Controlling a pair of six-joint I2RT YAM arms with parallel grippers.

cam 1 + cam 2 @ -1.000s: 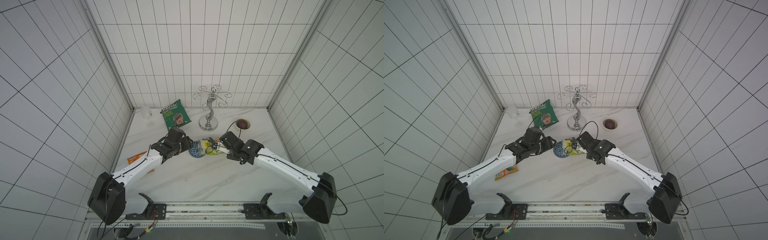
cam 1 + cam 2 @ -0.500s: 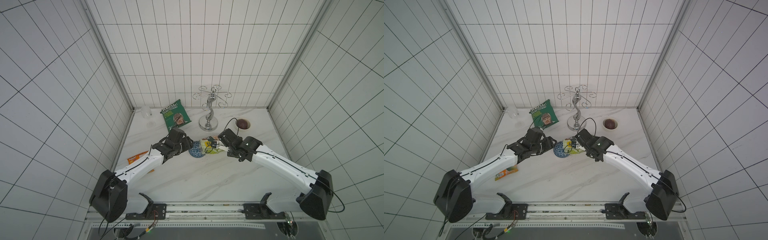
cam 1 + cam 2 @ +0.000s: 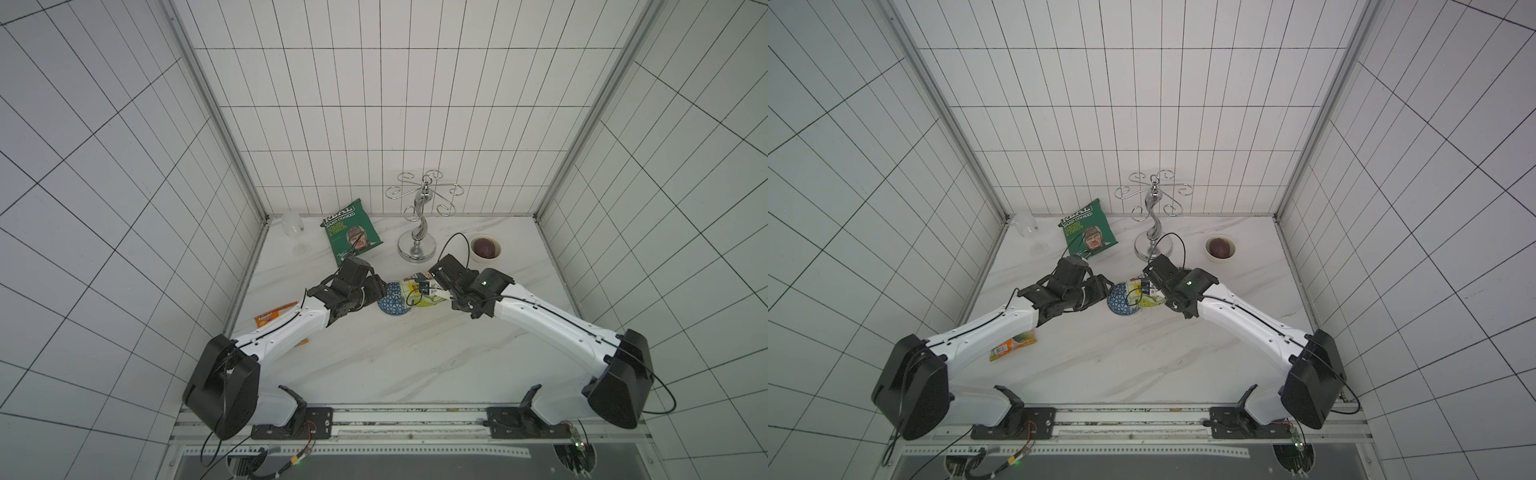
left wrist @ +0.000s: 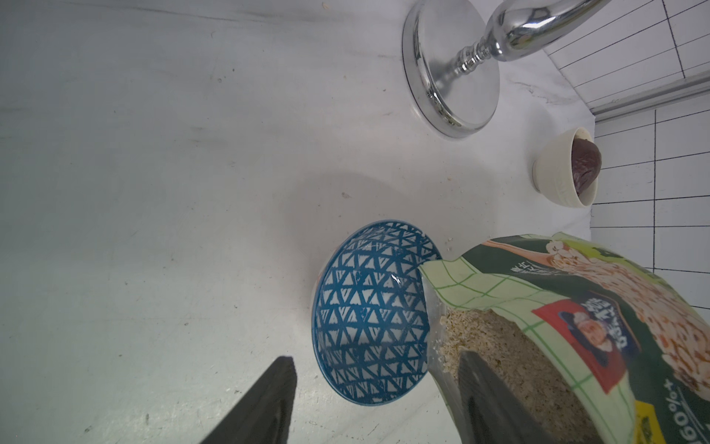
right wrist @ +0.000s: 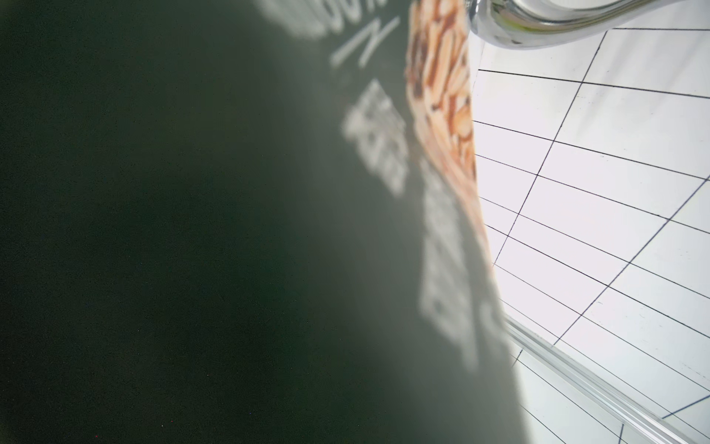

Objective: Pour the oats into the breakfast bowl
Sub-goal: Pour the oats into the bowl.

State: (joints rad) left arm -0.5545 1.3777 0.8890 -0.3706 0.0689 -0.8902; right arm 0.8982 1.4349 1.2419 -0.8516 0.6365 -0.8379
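Right claw [image 3: 435, 289] is clamped on the body of the lime-green pouch [image 4: 576, 292]. Its own wrist cam shows mostly blurry packaging, so we're judging this pour from the other views. The pouch is tipped over, with its mouth pointing away from the claw and downward. The oats [image 4: 484, 338] are bunched up right at that mouth, pale flakes packed against the lip, and none falling that we can see.

Just past the mouth sits the breakfast bowl [image 4: 369, 315], upright on the table [image 3: 415, 365]. Its rim is touching or almost touching the pouch lip, we can't tell which, and its inside is mostly visible. On the far side of the bowl from the right claw, the left claw [image 4: 374, 357] hangs with its jaws wide, gripping nothing.

Our take: get the lip over the bowl's middle rather than its edge, then tip slowly. A packed clump like that could let go all at once and overshoot. The left claw could steady the bowl.
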